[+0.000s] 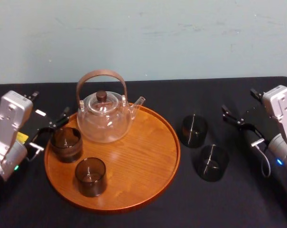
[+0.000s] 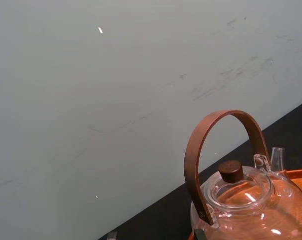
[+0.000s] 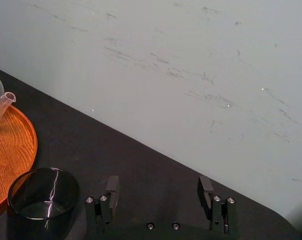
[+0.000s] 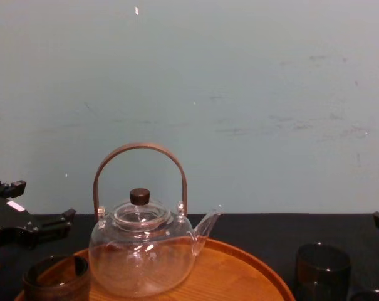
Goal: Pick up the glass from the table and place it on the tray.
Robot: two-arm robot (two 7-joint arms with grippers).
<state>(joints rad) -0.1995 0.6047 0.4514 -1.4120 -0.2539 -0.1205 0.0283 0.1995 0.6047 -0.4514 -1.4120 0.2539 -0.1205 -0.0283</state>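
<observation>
A black-clothed table [image 1: 228,209] bears the tray [image 1: 143,152] before a pale wall [image 1: 181,38].

light: soft, even | glare: white streak in the glass [image 3: 43,195] just beside the right claw [image 3: 158,186] — glints on the teapot [image 1: 104,118] farther off | shadows: lost on the black table [image 1: 148,216]

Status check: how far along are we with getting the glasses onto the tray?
Done: two dark smoky glasses stand on the round orange-brown wooden tray. In hand: nothing; left claw open at the tray's left rim, right claw open over the black-cloth table. Left: two more dark glasses on that table.
</observation>
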